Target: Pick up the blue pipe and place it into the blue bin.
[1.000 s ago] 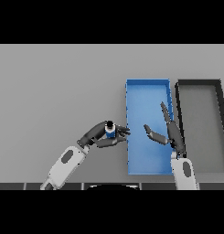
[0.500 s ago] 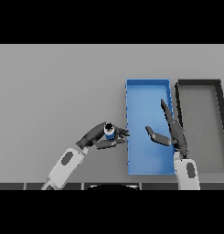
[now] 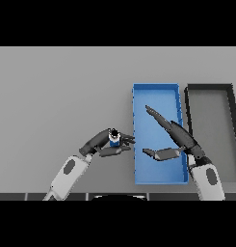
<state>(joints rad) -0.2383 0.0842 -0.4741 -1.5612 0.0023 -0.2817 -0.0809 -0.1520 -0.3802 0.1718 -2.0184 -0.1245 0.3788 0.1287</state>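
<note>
A short blue pipe (image 3: 114,140) with a dark end is held just left of the blue bin (image 3: 156,93). My left hand (image 3: 101,144) is shut on it, fingers curled over the top and thumb underneath, fingertips reaching the bin's left wall. My right hand (image 3: 176,136) hovers open over the bin's middle, fingers stretched toward the far left and thumb pointing left. The bin's floor shows nothing inside.
A dark grey bin (image 3: 209,89) stands right beside the blue bin, on its right. My right forearm (image 3: 208,179) crosses the blue bin's near right corner. Grey table (image 3: 57,96) spreads to the left and behind.
My left hand has stayed nearly still with the pipe, just left of the bin. My right hand has moved left over the bin's middle and turned, its fingers now reaching toward the far left.
</note>
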